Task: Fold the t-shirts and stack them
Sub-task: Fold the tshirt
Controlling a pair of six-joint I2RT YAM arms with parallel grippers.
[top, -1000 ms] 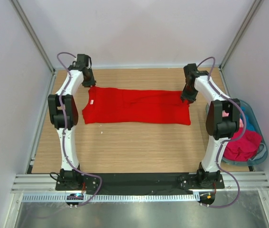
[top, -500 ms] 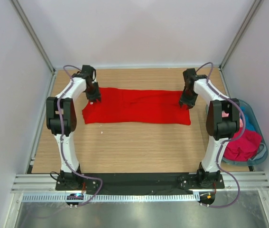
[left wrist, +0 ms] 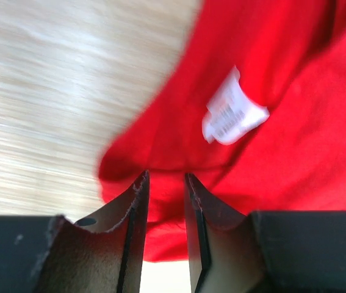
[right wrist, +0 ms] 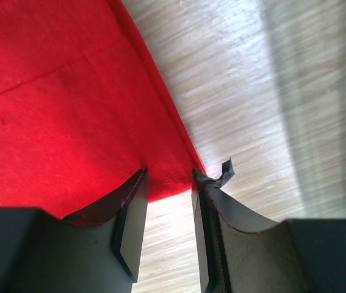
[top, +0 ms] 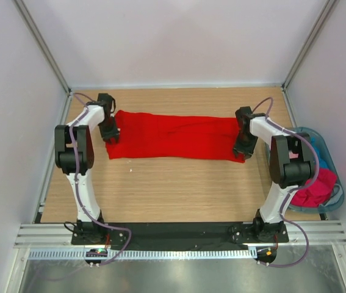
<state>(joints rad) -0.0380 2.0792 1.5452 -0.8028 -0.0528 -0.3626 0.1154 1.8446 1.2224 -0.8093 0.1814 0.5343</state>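
A bright red t-shirt, folded into a long strip, lies across the far half of the table. My left gripper is at its left end near the collar. In the left wrist view the gripper is open, its fingers astride the red cloth just below the white neck label. My right gripper is at the near right corner. In the right wrist view it is open, with the corner of the red cloth between its fingertips.
A translucent blue-grey basket stands off the table's right edge, holding a crimson tee and a teal one. Bare wooden table lies between the shirt and the arm bases. Walls close in on three sides.
Both grippers have moved from the shirt's far edge towards me, down to its near side. The left one went to the left end, the right one to the near right corner. The shirt has barely shifted.
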